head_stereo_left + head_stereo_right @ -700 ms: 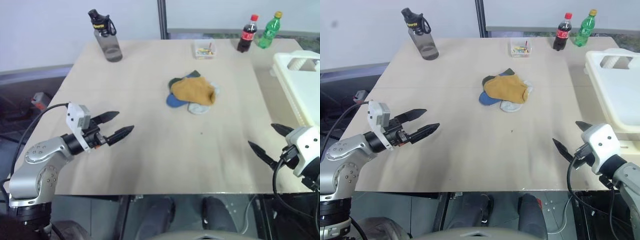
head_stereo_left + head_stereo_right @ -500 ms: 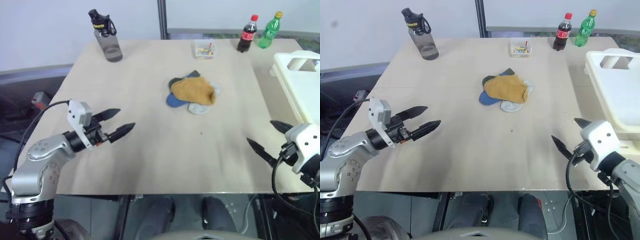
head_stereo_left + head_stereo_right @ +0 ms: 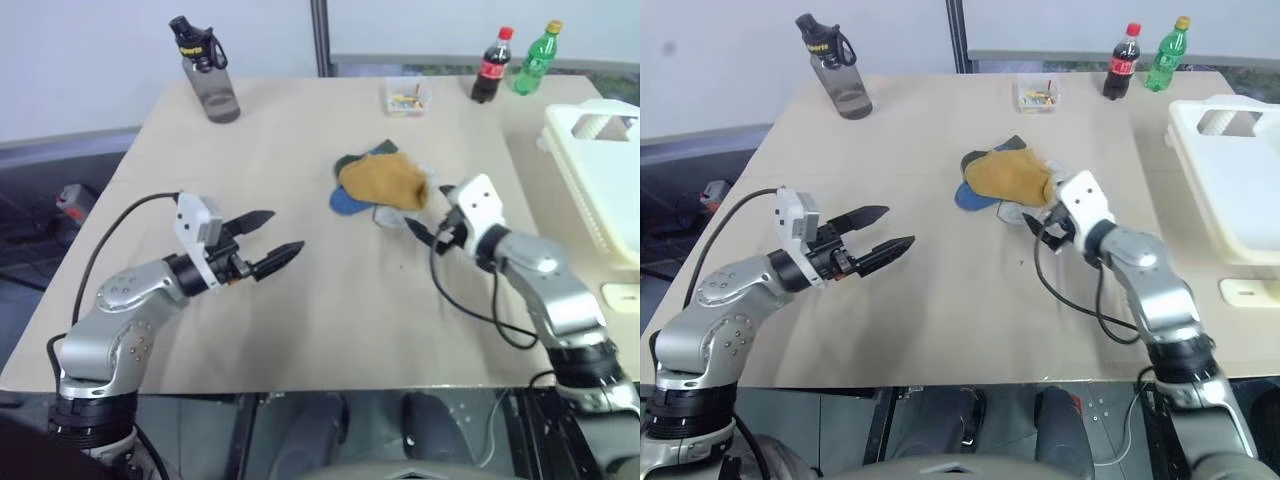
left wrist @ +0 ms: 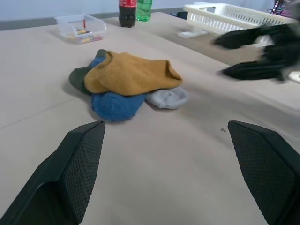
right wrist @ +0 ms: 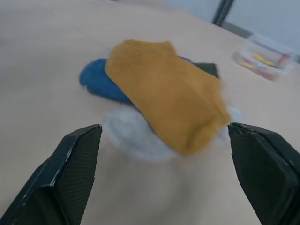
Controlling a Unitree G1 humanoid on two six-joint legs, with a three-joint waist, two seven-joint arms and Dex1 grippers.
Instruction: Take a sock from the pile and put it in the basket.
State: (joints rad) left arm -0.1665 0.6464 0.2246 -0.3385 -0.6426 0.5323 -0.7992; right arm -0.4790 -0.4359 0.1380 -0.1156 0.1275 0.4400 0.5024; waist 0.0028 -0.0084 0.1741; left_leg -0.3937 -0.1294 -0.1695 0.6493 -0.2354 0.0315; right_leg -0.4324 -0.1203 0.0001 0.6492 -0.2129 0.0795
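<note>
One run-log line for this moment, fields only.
phase: reach | right gripper: open, at pile | left gripper: open, idle | sock: on pile | basket: right

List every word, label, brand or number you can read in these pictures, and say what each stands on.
Nothing reads clearly.
Grey water bottle with black cap: yellow print on the cap, too small to read.
Dark cola bottle with red cap: red label, lettering blurred.
Green plastic bottle with yellow cap: label unreadable.
</note>
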